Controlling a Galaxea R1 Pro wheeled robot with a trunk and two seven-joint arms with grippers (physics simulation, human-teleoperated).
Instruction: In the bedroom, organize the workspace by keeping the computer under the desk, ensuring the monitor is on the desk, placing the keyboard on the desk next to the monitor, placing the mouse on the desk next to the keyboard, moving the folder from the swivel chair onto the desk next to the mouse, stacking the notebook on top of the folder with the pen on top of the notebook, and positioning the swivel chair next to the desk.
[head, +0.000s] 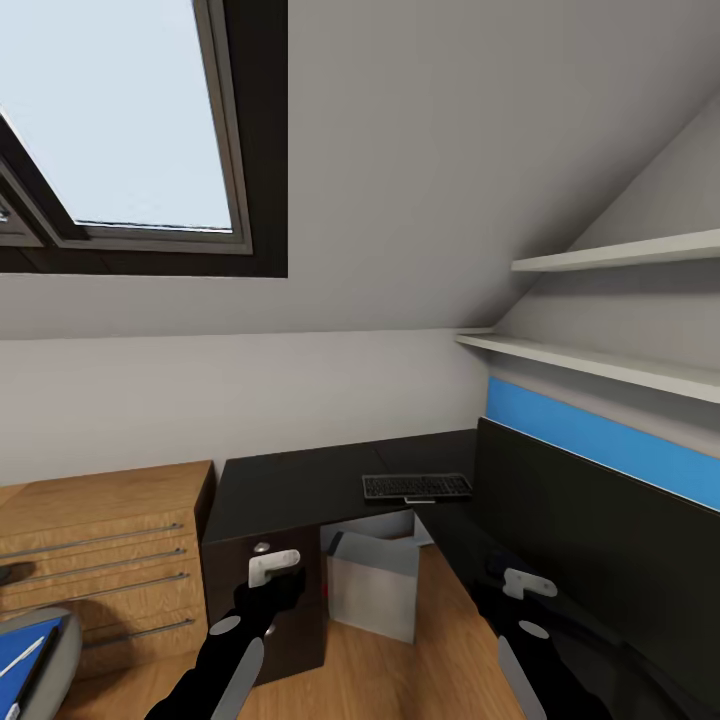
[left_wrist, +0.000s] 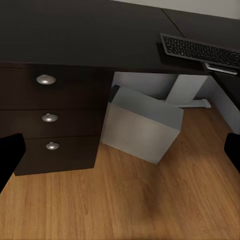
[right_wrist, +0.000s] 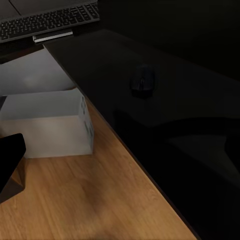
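Two arms hang low in the head view, left gripper (head: 272, 570) and right gripper (head: 527, 583) empty; jaw spread unclear here. The keyboard (head: 416, 487) lies on the desk (head: 290, 485), the computer (head: 373, 583) beneath, the folder (head: 22, 650) on the swivel chair (head: 52, 680). Left wrist view: jaws wide over the floor (left_wrist: 150, 200); turn toward the chair next, I judge. Right wrist view: jaws seemingly wide, mouse (right_wrist: 143, 81) on the desk. No legible writing anywhere.

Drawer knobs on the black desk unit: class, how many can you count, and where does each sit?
3, stacked down the unit's front in the left wrist view: top knob, middle knob, bottom knob. None looks hidden.
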